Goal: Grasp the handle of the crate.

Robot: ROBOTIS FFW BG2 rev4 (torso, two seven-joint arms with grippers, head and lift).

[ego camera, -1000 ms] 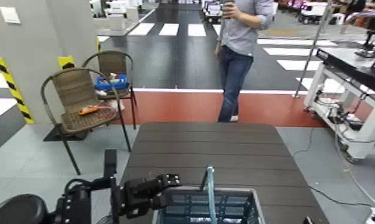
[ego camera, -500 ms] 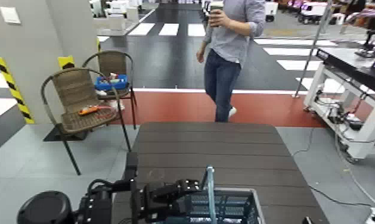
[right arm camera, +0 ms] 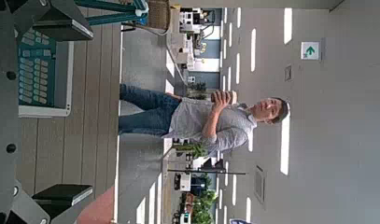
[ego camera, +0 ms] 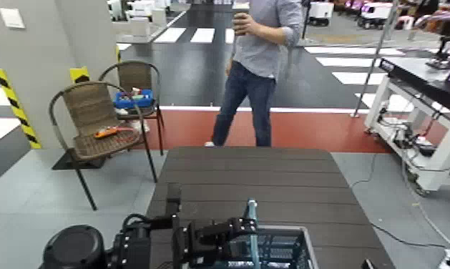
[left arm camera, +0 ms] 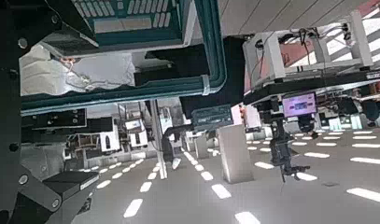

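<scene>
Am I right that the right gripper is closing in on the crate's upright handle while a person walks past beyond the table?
Not quite: it is the left gripper beside the handle of the crate, as the head view shows. The person does walk beyond the table.

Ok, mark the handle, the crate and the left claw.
handle (ego camera: pixel 252 223): head view, upright bar near its top.
crate (ego camera: pixel 304 243): head view, pale rim, right side.
left claw (ego camera: pixel 243 227): head view, fingertips beside the handle.
</scene>
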